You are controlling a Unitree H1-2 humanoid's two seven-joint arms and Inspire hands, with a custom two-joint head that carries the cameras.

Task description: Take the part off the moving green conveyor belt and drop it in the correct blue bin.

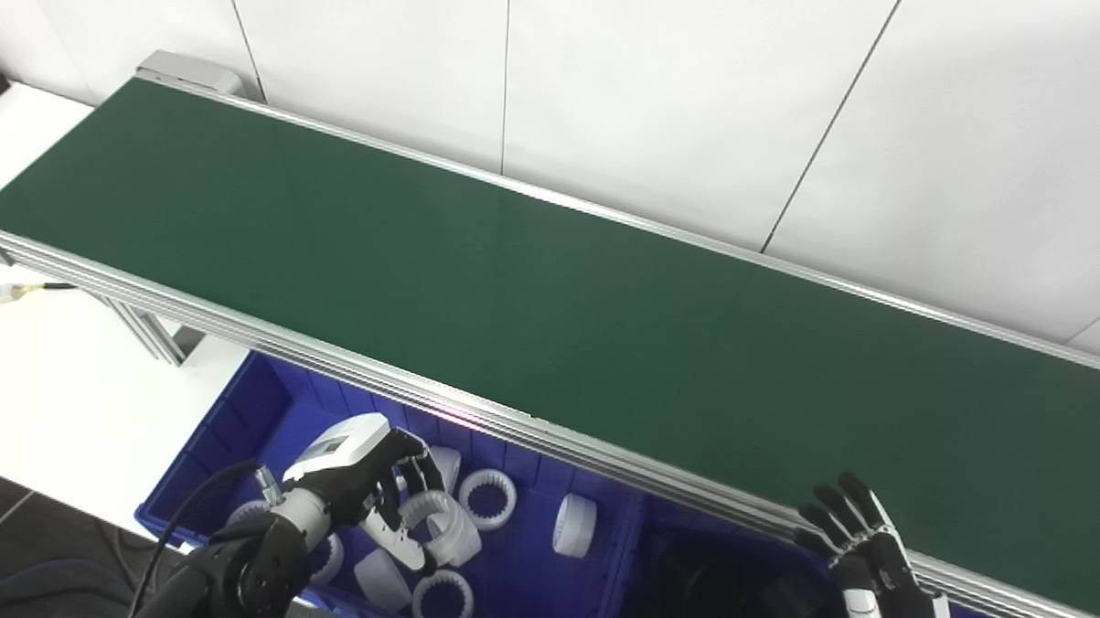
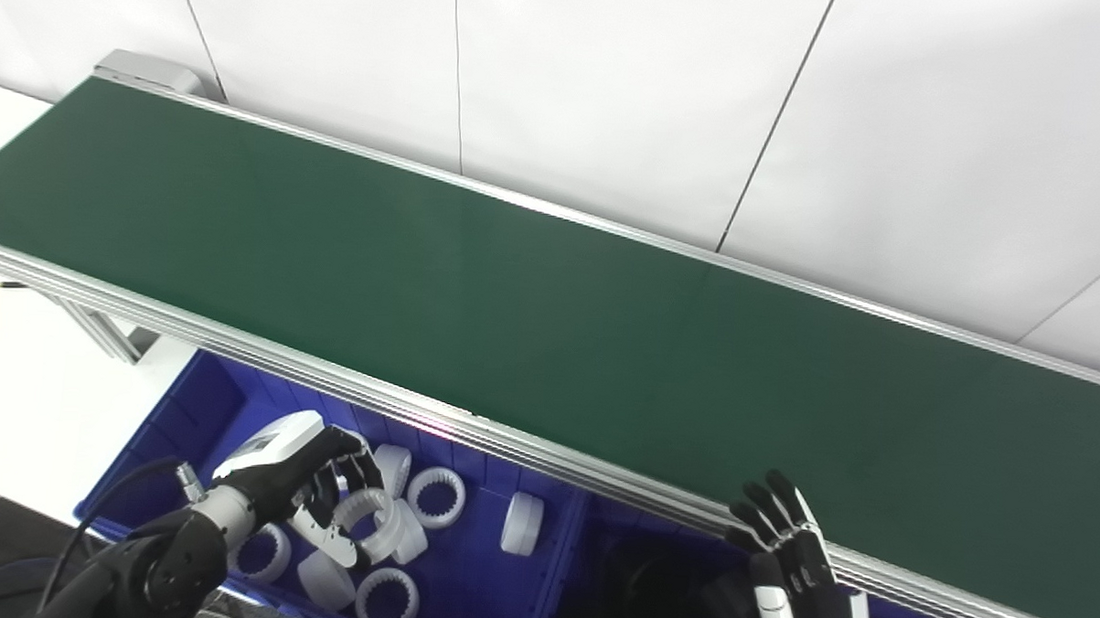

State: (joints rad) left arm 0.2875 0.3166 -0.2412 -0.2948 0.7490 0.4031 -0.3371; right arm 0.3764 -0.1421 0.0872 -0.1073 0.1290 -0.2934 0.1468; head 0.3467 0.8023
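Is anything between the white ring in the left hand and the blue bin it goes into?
Nothing visible. The left hand holds the white ring directly over the blue bin, with only other white parts lying below it.

The left hand [image 2: 301, 483] is gripping a white toothed plastic ring [image 2: 371, 520] above the blue plastic bin [image 2: 541, 578]; the right hand [image 2: 784, 537] is hovering with fingers spread.

Bright, even overhead light washes the white wall [image 1: 667, 94] and leaves a soft sheen along the green conveyor belt [image 1: 551, 291]. Shadow darkens the bin [image 1: 235, 426] beneath its near rail. Focus is slightly soft throughout.
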